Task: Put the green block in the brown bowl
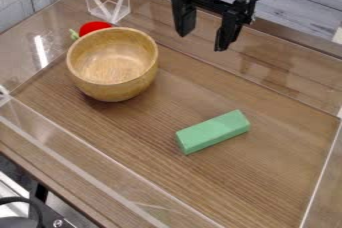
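Brown bowl (112, 64): upright on the wooden table (267, 92), nothing inside it. Green block (214, 131): flat on the table, well apart from the bowl, toward the near right. Gripper (203, 24): above and right of the bowl, fingers spread, holding nothing. Small red object (92, 29): just behind the bowl

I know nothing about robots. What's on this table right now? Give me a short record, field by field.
surface: wooden table with clear walls around it
green block: lies flat on the table, front right, apart from the bowl
brown bowl: upright on the left, nothing visible inside
red object: behind the bowl, partly hidden by its rim
gripper: open, pointing down, hanging above the back of the table, holding nothing
task state: block not yet in the bowl
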`<state>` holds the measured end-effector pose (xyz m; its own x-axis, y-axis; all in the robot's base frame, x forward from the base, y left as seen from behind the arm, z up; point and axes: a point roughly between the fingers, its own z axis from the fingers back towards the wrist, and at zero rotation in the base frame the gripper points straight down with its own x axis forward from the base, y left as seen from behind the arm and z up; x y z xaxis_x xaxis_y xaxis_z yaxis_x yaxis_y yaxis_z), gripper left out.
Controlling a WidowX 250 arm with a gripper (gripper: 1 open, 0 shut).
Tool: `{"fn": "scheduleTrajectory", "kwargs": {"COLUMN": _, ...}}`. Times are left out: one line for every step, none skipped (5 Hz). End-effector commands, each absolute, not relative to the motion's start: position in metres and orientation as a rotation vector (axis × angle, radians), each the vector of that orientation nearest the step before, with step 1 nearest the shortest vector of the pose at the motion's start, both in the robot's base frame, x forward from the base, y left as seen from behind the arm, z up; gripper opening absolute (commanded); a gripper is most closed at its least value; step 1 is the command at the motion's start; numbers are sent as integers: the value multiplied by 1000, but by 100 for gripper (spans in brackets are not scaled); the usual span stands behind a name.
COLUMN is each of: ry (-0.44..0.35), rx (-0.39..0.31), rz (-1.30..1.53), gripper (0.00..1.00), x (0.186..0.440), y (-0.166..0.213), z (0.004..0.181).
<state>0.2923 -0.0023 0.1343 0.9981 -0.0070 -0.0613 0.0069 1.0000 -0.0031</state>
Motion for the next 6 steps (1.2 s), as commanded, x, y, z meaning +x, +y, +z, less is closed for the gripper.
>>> {"fn": "scheduleTrajectory", "kwargs": {"ry": 96, "rx": -6, "rz": -45, "gripper": 100, "x": 286, "y": -6, "z": 122}}
{"fn": "scheduleTrajectory", "kwargs": {"ry": 132, "rx": -8, "rz": -139, "gripper": 100, "x": 274, "y": -15, "z": 107}}
{"fn": "scheduleTrajectory", "kwargs": {"ry": 139, "rx": -5, "rz": -242, "gripper": 100, "x": 265, "y": -29, "z": 92}}
{"fn": "scheduleTrajectory", "kwargs": {"ry": 142, "rx": -1, "rz": -335, "gripper": 100, "x": 260, "y": -46, "z": 77}}
{"fn": "scheduleTrajectory", "kwargs": {"ry": 151, "rx": 7, "rz": -392, "gripper": 100, "x": 257, "y": -53, "z": 64}}
{"fn": "scheduleTrajectory", "kwargs": {"ry": 159, "rx": 13, "rz": -429, "gripper": 100, "x": 255, "y": -55, "z": 50}}
